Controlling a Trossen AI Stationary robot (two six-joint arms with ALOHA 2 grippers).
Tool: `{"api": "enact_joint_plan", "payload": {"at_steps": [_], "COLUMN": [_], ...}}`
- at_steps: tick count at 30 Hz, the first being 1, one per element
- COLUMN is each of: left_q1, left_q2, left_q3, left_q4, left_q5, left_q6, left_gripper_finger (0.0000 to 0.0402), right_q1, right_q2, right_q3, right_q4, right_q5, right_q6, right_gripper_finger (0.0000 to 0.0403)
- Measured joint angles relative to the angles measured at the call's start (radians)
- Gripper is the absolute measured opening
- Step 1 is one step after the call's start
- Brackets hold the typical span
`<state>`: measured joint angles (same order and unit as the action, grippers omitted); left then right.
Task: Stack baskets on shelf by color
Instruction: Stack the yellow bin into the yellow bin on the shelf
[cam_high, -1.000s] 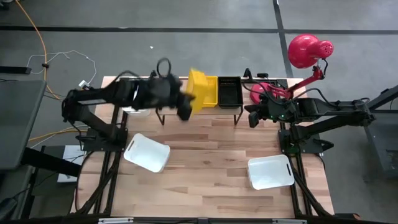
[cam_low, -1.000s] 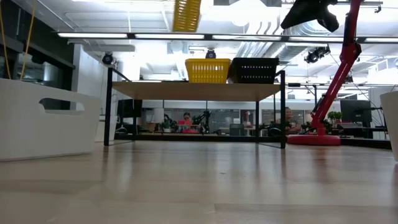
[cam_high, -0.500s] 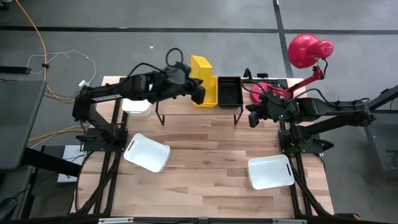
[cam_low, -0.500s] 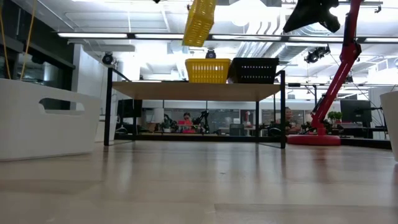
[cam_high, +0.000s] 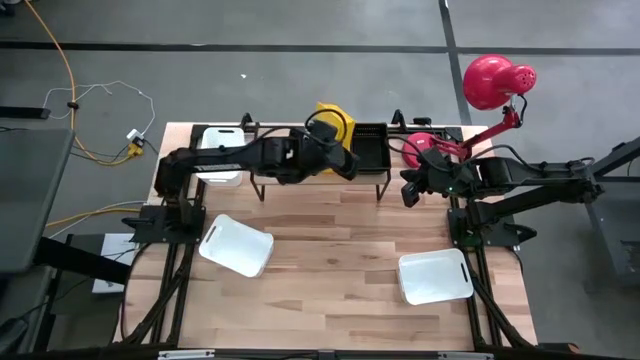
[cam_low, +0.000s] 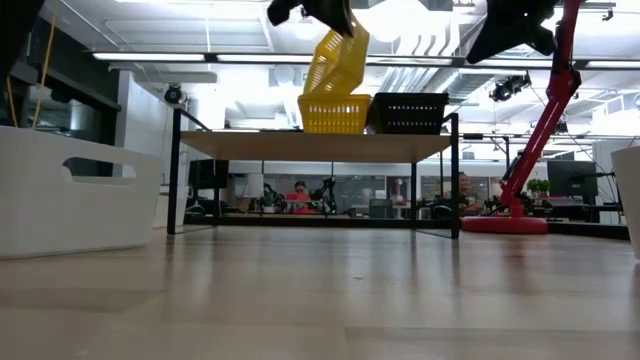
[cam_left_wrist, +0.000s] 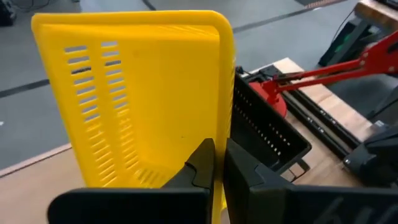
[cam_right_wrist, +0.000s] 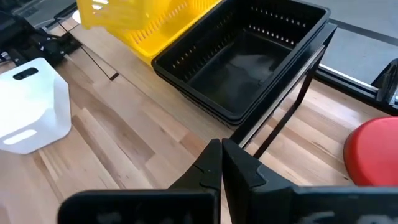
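Writing: none legible | yellow basket tilted over shelf

From high up we look straight down on the whole counter and both arms. From down low at the counter top we look flat across it, into the room behind; the shelf stands far back. The camera on the left wrist sits very close behind its jaws and faces a yellow basket right in front of them. The camera on the right wrist looks past its jaws, down at the black baskets just ahead. All four views share the shelf corner with the yellow and black baskets.
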<state>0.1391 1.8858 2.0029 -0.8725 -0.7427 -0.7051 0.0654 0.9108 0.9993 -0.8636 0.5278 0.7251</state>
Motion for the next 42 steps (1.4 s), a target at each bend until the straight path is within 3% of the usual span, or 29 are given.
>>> {"api": "enact_joint_plan", "payload": {"at_steps": [9,15,21,32,42], "left_q1": [-0.012,-0.047,-0.096,-0.115,-0.107], "left_q2": [0.004,0.004,0.003,0.031,0.048], "left_q3": [0.000,0.000,0.000,0.001,-0.001], "left_q4": [-0.008,-0.033,-0.033,-0.044,-0.051], "left_q5": [-0.123,-0.121,-0.225,-0.242,-0.232], "left_q6": [0.009,-0.026,-0.026,-0.069,-0.077], "left_gripper_finger": [0.0000,0.0000,0.0000,0.0005,0.0053], "right_q1": [0.000,0.000,0.000,0.000,0.000], "right_q2": [0.000,0.000,0.000,0.000,0.000], "right_q3": [0.000,0.000,0.000,0.000,0.000], "right_q4": [-0.009,-0.009,-0.009,-0.009,-0.010], "right_q5": [0.002,0.002,0.007,0.015,0.015], "right_q6": [0.024,0.034,0.034,0.034,0.034], "right_gripper_finger": [0.0000,0.0000,0.0000,0.0000,0.0000]}}
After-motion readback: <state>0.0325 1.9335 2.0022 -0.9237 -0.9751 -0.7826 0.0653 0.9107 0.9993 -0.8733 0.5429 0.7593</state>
